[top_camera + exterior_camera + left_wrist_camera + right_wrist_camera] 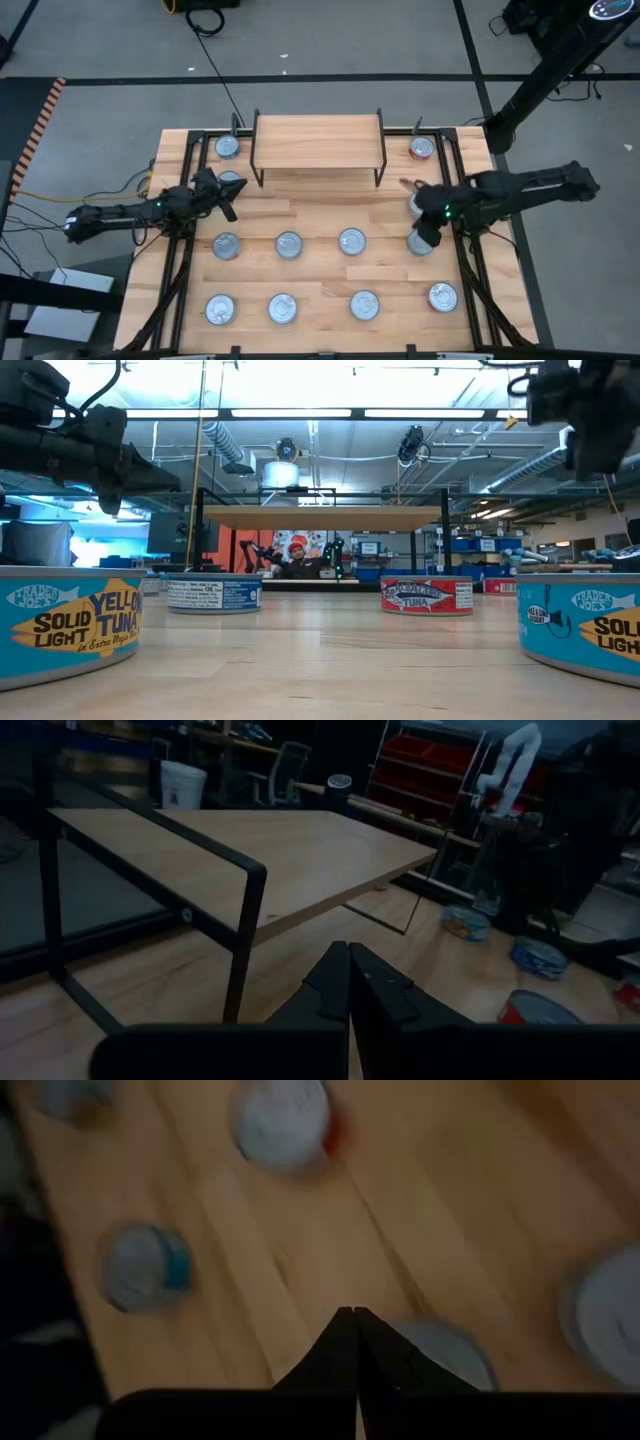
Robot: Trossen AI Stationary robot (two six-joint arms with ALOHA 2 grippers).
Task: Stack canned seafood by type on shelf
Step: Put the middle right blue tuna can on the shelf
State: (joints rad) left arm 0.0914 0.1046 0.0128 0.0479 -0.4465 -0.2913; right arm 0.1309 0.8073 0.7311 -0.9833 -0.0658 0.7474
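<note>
The shelf point(318, 140), a light plank on thin black legs, stands at the far middle of the table with nothing on it. Several tins of canned seafood point(289, 244) sit upright in two rows on the tabletop, and more stand beside the shelf: two on the left point(227, 147) and two on the right point(421, 149), one of these red. My left gripper point(232, 195) hovers shut near the shelf's left legs point(245, 930), pointing level at them. My right gripper point(418, 215) is shut and slants down over a tin point(440, 1350), clear of it.
Black rails point(470, 250) run along the table's left and right sides under the arms. A red tin point(442, 297) stands at the near right corner. Bare wood lies between the shelf and the first row of tins. In the low view, big blue-labelled tins point(65, 625) stand close to the near edge.
</note>
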